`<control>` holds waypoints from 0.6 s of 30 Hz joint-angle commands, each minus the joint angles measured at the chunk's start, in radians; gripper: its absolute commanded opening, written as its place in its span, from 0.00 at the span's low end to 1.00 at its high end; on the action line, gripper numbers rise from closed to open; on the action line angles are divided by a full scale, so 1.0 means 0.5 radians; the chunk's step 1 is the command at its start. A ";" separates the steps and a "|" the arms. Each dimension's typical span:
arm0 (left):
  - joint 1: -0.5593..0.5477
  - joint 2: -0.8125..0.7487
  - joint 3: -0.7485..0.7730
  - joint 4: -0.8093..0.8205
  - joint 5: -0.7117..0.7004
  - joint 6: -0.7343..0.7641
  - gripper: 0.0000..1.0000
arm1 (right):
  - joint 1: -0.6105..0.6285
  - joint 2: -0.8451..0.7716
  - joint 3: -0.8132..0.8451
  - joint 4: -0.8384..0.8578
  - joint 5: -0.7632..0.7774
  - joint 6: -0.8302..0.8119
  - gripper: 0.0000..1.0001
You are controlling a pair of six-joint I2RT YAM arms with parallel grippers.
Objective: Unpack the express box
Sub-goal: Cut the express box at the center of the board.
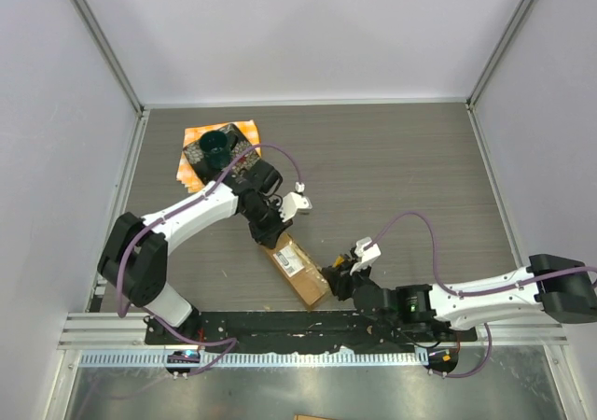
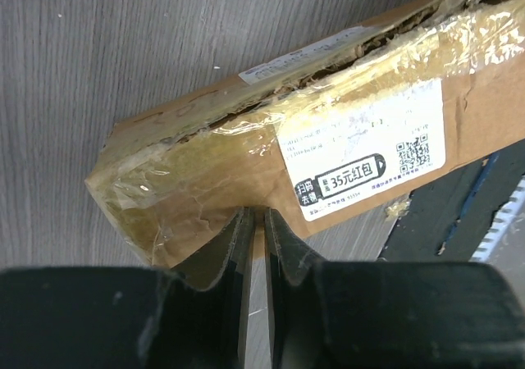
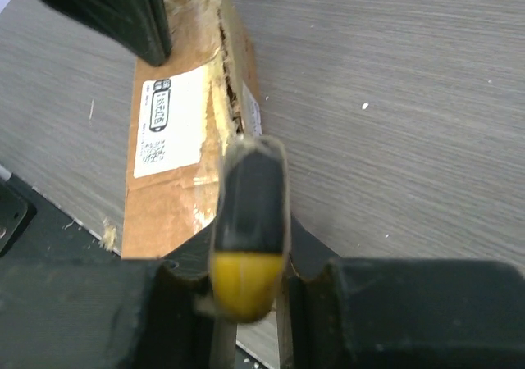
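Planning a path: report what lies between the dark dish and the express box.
Top view: the left arm's wrist and tool lie between the dish and the express box.

Express box end cut off; label txt blurred.

express box brown, glossy-taped, slanting from lower left to upper right, upper seam ragged | white label with QR code, right of centre | end effector bottom centre, fingers a thin slit apart, tips at box's lower edge | table grey wood-grain
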 commanded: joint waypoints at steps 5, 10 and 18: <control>-0.111 0.126 -0.016 -0.124 -0.354 0.074 0.19 | -0.156 0.184 -0.009 0.269 -0.165 -0.128 0.01; -0.129 0.135 0.261 -0.241 -0.182 -0.192 0.20 | -0.156 0.169 -0.034 0.266 -0.153 -0.119 0.01; -0.273 0.110 0.283 -0.229 0.048 -0.478 0.21 | -0.153 0.215 -0.015 0.260 -0.190 -0.116 0.01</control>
